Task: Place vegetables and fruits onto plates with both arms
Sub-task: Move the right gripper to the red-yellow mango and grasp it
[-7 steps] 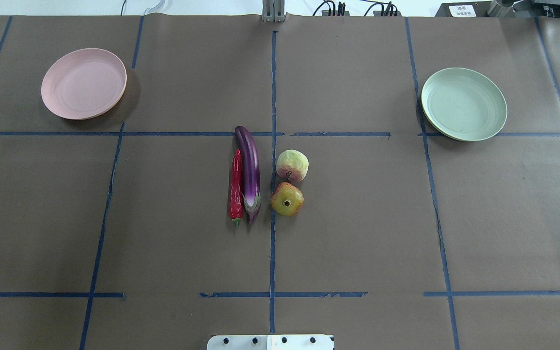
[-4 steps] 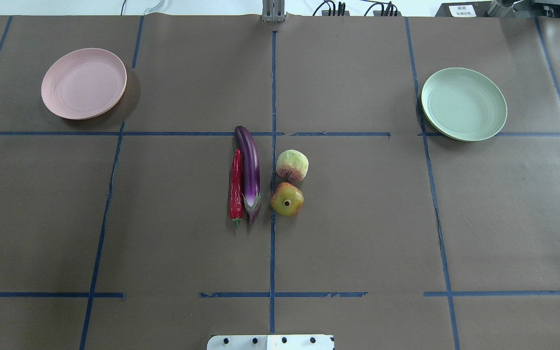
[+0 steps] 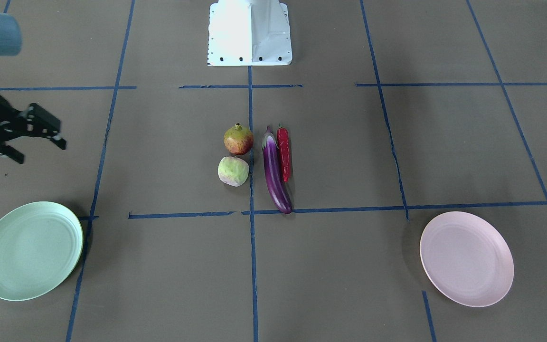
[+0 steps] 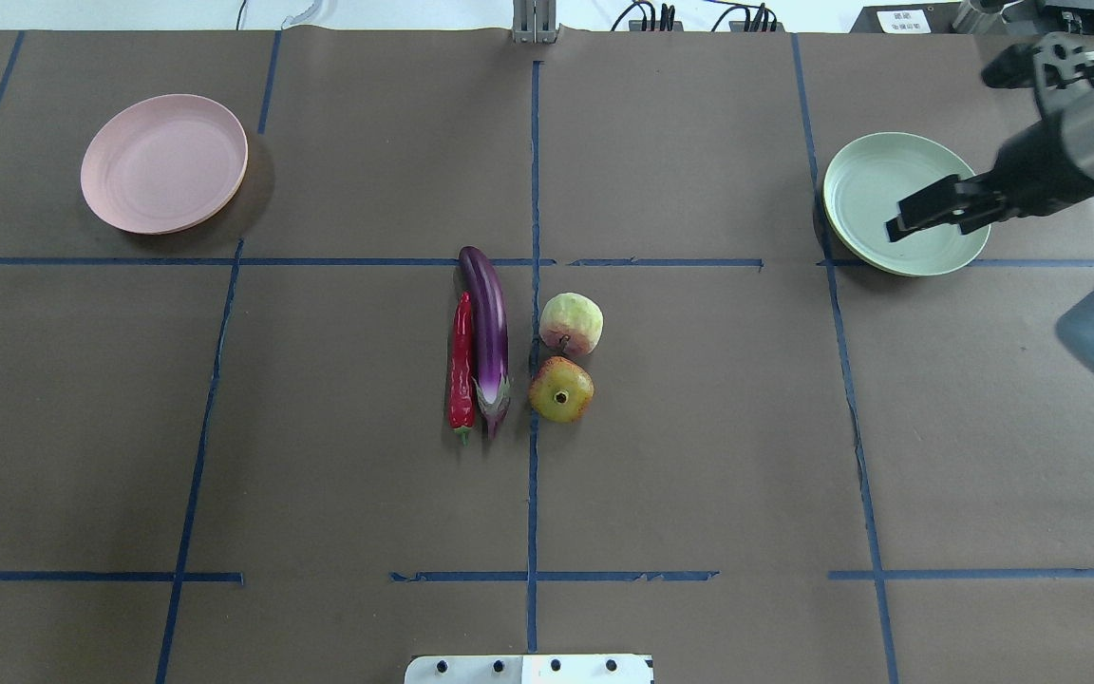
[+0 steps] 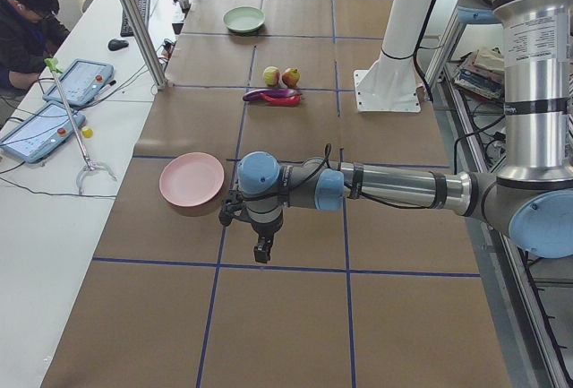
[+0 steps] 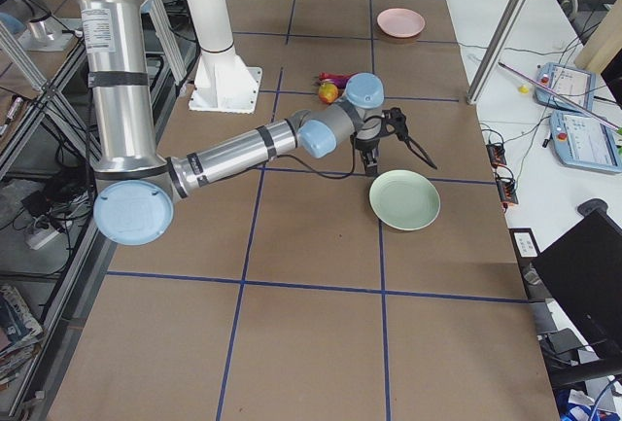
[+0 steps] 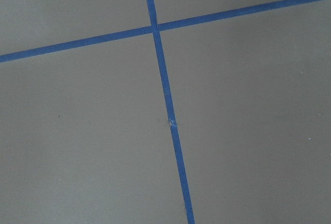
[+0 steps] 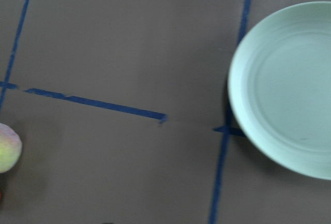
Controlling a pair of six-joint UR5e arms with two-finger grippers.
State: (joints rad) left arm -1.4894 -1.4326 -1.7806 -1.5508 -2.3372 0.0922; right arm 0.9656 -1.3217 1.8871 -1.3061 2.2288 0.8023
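The purple eggplant (image 4: 490,332) and the red chili (image 4: 461,366) lie side by side at the table's middle. The pale-green fruit (image 4: 571,323) and the pomegranate (image 4: 561,389) sit just right of them. The pink plate (image 4: 164,163) is far left and bare. The mint green plate (image 4: 865,190) is far right and bare. My right gripper (image 4: 941,157) is open and empty, high over the green plate; it also shows in the front view (image 3: 43,153). My left gripper (image 5: 261,252) hangs over bare table beside the pink plate (image 5: 192,182). I cannot tell whether it is open.
The white base block (image 3: 249,33) stands at the robot's edge of the table. Blue tape lines (image 7: 165,94) cross the brown cover. A side desk with tablets (image 5: 76,81) and a seated operator (image 5: 27,21) runs along the far edge.
My right arm has come into the overhead view from the right and now reaches over the green plate. The produce and the plates have not moved.
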